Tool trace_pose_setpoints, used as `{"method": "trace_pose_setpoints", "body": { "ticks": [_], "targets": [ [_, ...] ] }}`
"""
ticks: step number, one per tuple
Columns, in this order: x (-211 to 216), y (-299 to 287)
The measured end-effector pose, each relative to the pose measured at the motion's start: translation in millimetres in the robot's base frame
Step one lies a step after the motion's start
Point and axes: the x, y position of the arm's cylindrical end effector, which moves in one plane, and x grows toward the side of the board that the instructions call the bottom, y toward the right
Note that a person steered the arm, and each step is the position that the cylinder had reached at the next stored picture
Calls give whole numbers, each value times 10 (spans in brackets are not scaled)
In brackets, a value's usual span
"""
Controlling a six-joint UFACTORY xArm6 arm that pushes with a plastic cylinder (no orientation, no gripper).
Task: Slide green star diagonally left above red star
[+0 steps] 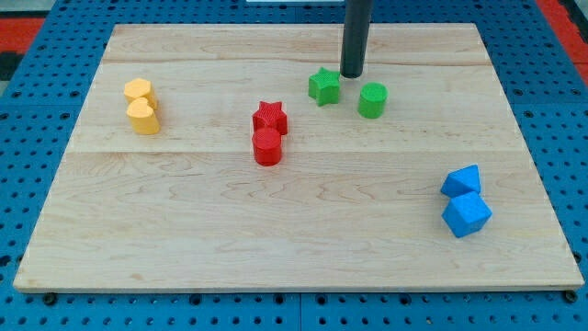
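Note:
The green star (323,85) lies on the wooden board (294,230), up and to the right of the red star (270,117). My tip (353,74) rests on the board just to the upper right of the green star, very close to it; whether it touches cannot be told. The dark rod rises from there out of the view's top. A green cylinder (372,99) stands to the right of the green star, below and right of my tip. A red cylinder (267,146) sits directly below the red star, touching it.
Two yellow blocks (141,107) sit together at the view's left. Two blue blocks (465,201) sit together at the lower right. A blue pegboard (37,138) surrounds the board.

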Motion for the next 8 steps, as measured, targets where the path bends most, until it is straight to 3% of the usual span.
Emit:
{"method": "trace_pose_setpoints", "body": {
  "ticks": [2,4,6,7,8],
  "targets": [
    [255,144],
    [187,-1064],
    [-4,-1833],
    [-176,-1884],
    [173,-2118]
  ]
}}
